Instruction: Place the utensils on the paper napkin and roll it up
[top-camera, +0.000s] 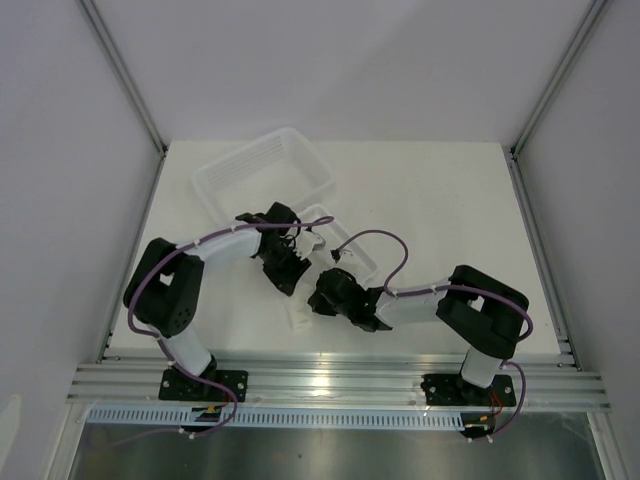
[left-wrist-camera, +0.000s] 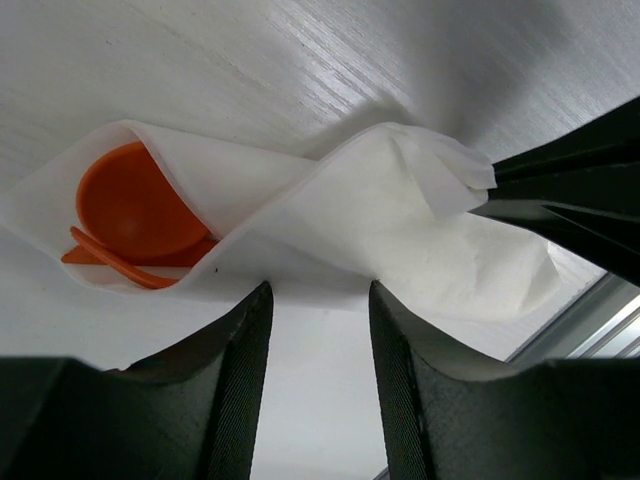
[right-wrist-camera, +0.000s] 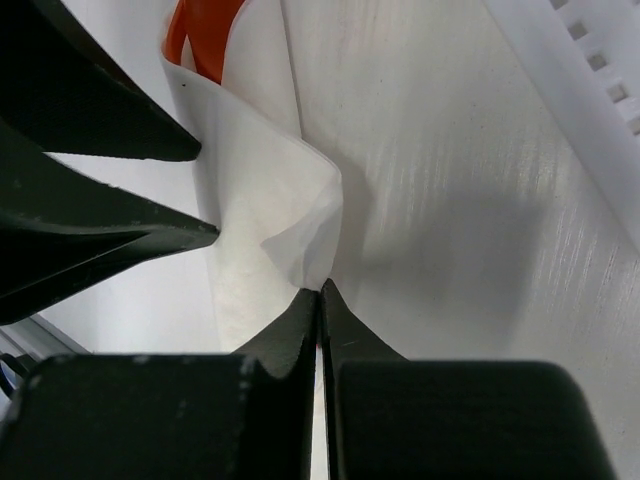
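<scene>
Table: white surface, closed in by walls on the left, right and far sides, with a metal rail along the near edge. The widest bare stretch lies on the right, between the tray and the right wall.
Basket: translucent white, set askew at the far left of centre, its near corner just beside the tray.
Arms: the left arm and the right arm both bend inward, and their wrists meet close together in the middle of the table's near half.
Tray: small and white, partly hidden behind the two wrists, with bare table to its right.
Napkin: a soft white sheet lying on the table below the grippers, folded loosely over itself. One end gapes open and one long edge rises in a peak. The rail shows just past it.
Left gripper: it hangs over the napkin's long edge, fingers a narrow gap apart, gripping nothing.
Right gripper: its fingers are pressed together, pinching the napkin's raised corner.
Utensils: orange, tucked inside the napkin's open end. A round spoon bowl and a flat piece under it show, and the rest is covered.
</scene>
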